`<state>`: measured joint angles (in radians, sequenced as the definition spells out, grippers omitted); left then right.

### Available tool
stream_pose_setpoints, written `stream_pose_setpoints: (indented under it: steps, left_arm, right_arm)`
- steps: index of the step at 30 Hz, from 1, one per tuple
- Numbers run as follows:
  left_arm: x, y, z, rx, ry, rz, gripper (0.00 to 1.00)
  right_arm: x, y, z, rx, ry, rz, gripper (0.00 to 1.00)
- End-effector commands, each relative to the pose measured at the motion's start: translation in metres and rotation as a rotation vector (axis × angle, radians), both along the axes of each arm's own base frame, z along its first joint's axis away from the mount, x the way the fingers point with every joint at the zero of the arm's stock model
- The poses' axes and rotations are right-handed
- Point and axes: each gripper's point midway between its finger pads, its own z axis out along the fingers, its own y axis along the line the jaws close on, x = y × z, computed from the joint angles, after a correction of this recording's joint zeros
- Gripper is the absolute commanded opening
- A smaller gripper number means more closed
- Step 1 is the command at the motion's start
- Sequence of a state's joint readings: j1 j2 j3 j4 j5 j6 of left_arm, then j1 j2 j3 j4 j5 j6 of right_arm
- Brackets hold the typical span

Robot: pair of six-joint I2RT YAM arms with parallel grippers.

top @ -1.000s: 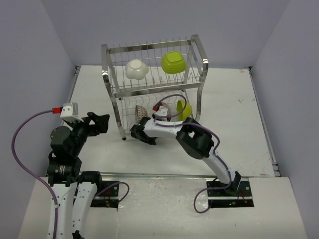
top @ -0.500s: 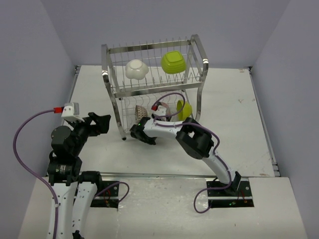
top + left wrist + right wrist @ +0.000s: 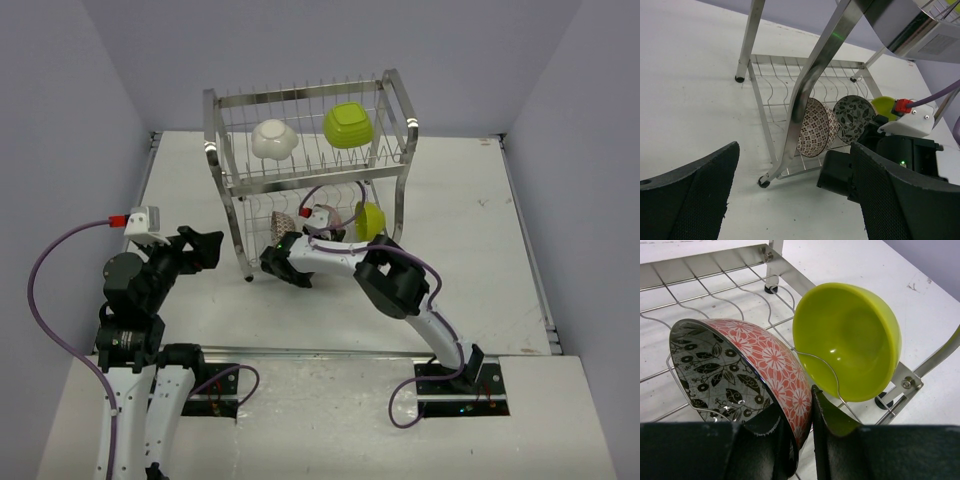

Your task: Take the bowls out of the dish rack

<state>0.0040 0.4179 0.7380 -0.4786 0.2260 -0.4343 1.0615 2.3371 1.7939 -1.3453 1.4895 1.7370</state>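
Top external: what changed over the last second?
The right claw turned and rose slightly in the lower tier of the dish rack, and its cable loop swung left. It pinches the rim of the red-patterned bowl. The round green bowl beside it shows slightly more face. The left claw, open, the white bowl and the squarish green bowl stayed put.

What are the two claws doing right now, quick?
Left gripper: open, holding nothing.
Right gripper: closed on the rim of the red-patterned bowl.
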Motion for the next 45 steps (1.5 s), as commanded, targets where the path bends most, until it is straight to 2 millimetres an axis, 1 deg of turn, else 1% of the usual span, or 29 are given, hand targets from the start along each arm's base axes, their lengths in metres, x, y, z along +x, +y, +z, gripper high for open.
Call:
stream_pose_setpoints:
  steps: [1,8,12,16,22,25,28,33,35,41,42,45]
  left_arm:
    - [0.001,-0.005,0.007,-0.009,-0.031,-0.025,0.91]
    - [0.002,-0.006,0.006,-0.011,-0.029,-0.03,0.91]
    - [0.002,-0.007,0.006,-0.016,-0.03,-0.035,0.91]
    - [0.001,-0.008,0.005,-0.021,-0.029,-0.038,0.91]
    - [0.003,-0.009,0.003,-0.027,-0.021,-0.043,0.91]
    - [0.003,-0.008,0.004,-0.025,-0.025,-0.042,0.91]
    - [0.003,-0.008,0.004,-0.025,-0.025,-0.042,0.91]
    - [0.003,-0.009,0.003,-0.024,-0.022,-0.045,0.91]
    - [0.003,-0.009,0.003,-0.025,-0.025,-0.043,0.91]
    - [0.004,-0.009,0.001,-0.029,-0.019,-0.041,0.9]
    - [0.004,-0.008,0.001,-0.029,-0.018,-0.038,0.9]
    - [0.006,-0.008,0.001,-0.03,-0.016,-0.035,0.9]
  right_arm:
    - [-0.001,-0.007,0.032,-0.171,0.0,0.041,0.0]
    - [0.006,-0.018,0.045,-0.17,0.0,0.013,0.0]
    - [0.009,-0.022,0.056,-0.165,-0.002,0.0,0.0]
    - [0.011,-0.03,0.065,-0.148,-0.011,-0.017,0.0]
    - [0.016,-0.026,0.077,-0.139,-0.017,-0.021,0.0]
    - [0.018,-0.023,0.081,-0.157,-0.008,-0.02,0.0]
    - [0.018,-0.025,0.081,-0.163,-0.003,-0.023,0.0]
    - [0.015,-0.04,0.079,-0.161,-0.002,-0.037,0.0]
    - [0.013,-0.042,0.079,-0.161,-0.002,-0.037,0.0]
    - [0.007,-0.052,0.088,-0.139,-0.016,-0.038,0.0]
    - [0.004,-0.053,0.092,-0.131,-0.021,-0.035,0.0]
    - [-0.003,-0.051,0.096,-0.127,-0.024,-0.016,0.0]
